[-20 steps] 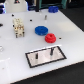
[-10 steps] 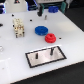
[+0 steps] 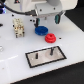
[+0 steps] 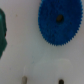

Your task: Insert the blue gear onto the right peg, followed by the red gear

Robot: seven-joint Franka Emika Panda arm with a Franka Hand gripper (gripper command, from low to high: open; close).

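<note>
The blue gear (image 3: 40, 30) lies flat on the white table, and the smaller red gear (image 3: 49, 38) sits just in front of it. The black-bordered white plate (image 3: 59, 52) lies nearer the camera. On it stands the dark right peg (image 3: 51, 51). My gripper (image 3: 48, 20) hangs open and empty above the blue gear, slightly to the exterior view's right of it. In the wrist view the blue gear (image 4: 60, 22) fills one corner, and the fingertips (image 4: 61, 80) are spread apart with nothing between them.
A beige blocky part (image 3: 18, 27) stands at the exterior view's left of the gears. A shorter, fainter pin (image 3: 36, 57) stands on the plate. A dark green object (image 4: 2, 32) shows at the edge of the wrist view.
My gripper has moved lower, to above the blue gear. The gears and the plate have not moved.
</note>
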